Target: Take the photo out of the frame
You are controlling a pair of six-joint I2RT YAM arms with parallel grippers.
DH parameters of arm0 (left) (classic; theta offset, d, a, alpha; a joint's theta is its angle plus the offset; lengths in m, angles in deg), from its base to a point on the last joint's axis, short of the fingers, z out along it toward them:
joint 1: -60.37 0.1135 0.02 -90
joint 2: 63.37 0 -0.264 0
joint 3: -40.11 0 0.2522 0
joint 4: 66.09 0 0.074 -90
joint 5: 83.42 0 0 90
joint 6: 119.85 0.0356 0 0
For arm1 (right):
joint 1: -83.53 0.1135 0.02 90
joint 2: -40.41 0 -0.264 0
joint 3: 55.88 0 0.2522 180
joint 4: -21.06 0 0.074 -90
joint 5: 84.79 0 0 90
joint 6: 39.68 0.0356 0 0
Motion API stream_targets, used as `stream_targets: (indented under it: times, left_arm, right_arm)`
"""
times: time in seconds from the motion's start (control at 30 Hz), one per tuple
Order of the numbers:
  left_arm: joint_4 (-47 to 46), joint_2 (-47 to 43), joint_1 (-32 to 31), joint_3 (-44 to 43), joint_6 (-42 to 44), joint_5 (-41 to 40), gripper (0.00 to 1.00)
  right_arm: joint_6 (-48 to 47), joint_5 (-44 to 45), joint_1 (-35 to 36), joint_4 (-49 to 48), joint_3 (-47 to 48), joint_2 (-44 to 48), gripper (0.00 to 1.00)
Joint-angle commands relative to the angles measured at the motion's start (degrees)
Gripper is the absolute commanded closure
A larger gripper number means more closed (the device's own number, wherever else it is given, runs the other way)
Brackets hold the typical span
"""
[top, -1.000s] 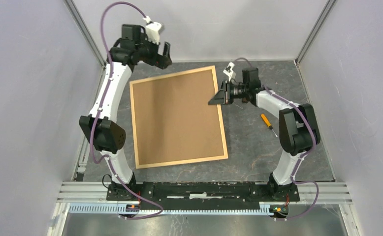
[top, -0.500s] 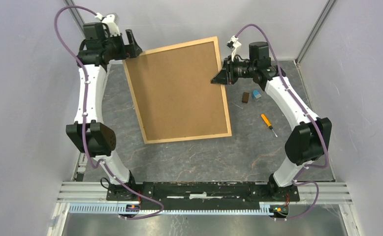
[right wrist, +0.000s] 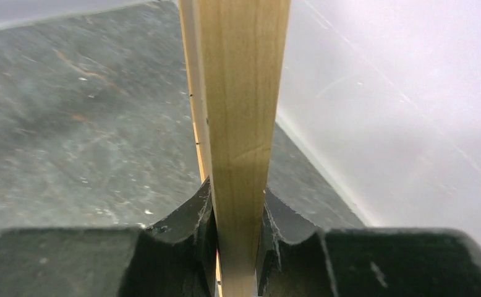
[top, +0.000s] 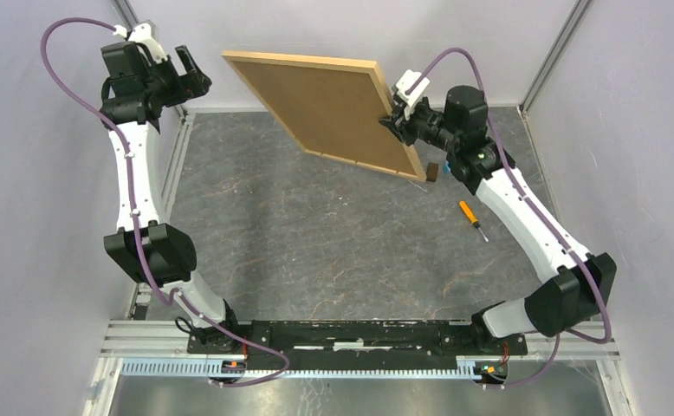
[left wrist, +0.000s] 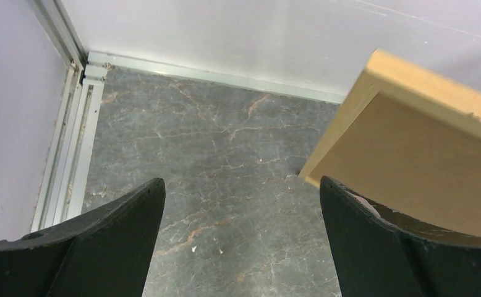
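Note:
The frame (top: 342,108) hangs tilted in the air near the back wall, its plain brown back toward the top camera. My right gripper (top: 392,117) is shut on its right-hand rim. In the right wrist view the light-wood rim (right wrist: 244,93) stands edge-on, pinched between both fingers of that gripper (right wrist: 237,199). The photo is hidden. Far to the left, my left gripper (top: 193,74) is raised and open, holding nothing. Through its spread fingers (left wrist: 241,181) I see bare table, with a corner of the frame (left wrist: 423,154) behind the right finger.
A small brown block (top: 433,172) and an orange-handled screwdriver (top: 469,215) lie on the grey marbled table (top: 316,234) below the right arm. White walls and aluminium rails (left wrist: 71,136) close in the back and sides.
The right arm has lifted the frame off the table and carried it up toward the back wall, tilting it. The left arm has swung up and to the left, staying open.

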Motion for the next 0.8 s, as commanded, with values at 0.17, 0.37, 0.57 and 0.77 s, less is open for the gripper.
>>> stream_targets:
  times: [0.17,0.37,0.57,0.77]
  left_arm:
    - [-3.44,-1.88,0.83,5.17,-2.74,2.19,0.0]
    - [-3.39,-1.9,1.08,7.01,-2.34,3.03,0.0]
    - [-2.96,-2.87,1.19,10.51,-1.15,3.86,0.0]
    - [-2.48,-5.19,1.1,16.61,0.11,4.58,0.0]
  right_arm:
    - [-28.53,19.4,11.09,-21.28,-21.37,13.67,1.0]
    - [-41.71,26.9,20.02,-36.55,-39.18,18.9,1.0]
    - [-52.52,31.57,28.43,-53.66,-55.74,19.57,1.0]
    - [-55.32,32.67,32.28,-64.72,-65.92,17.23,1.0]
